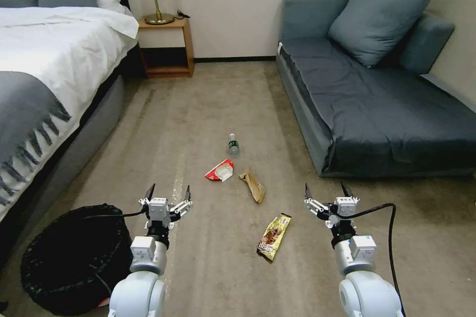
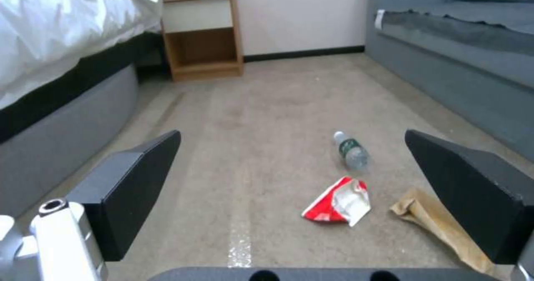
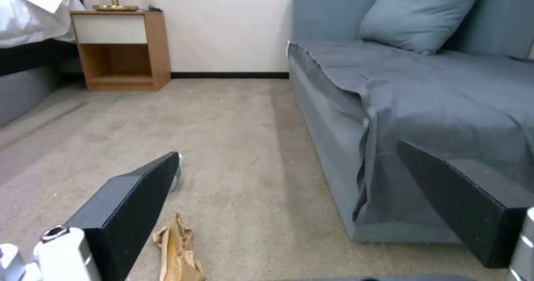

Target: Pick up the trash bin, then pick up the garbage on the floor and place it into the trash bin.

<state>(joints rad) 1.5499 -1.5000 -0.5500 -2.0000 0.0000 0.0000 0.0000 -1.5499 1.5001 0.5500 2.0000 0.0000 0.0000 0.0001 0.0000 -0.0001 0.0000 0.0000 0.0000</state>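
The black bag-lined trash bin (image 1: 69, 257) stands on the carpet at my lower left, beside the bed. Four garbage pieces lie ahead on the floor: a clear bottle (image 1: 233, 145) (image 2: 350, 149), a red-and-white carton (image 1: 220, 171) (image 2: 339, 201), a crumpled brown paper bag (image 1: 254, 184) (image 2: 439, 224) (image 3: 178, 247), and a gold-yellow snack wrapper (image 1: 273, 237). My left gripper (image 1: 168, 192) (image 2: 345, 197) is open in the air, just right of the bin. My right gripper (image 1: 326, 190) (image 3: 300, 206) is open too, right of the wrapper. Both hold nothing.
A bed (image 1: 54, 59) with white linen and a grey throw runs along the left. A blue-grey sofa (image 1: 377, 104) with a cushion lines the right. A wooden nightstand (image 1: 166, 47) with a lamp stands at the far wall. Open carpet lies between them.
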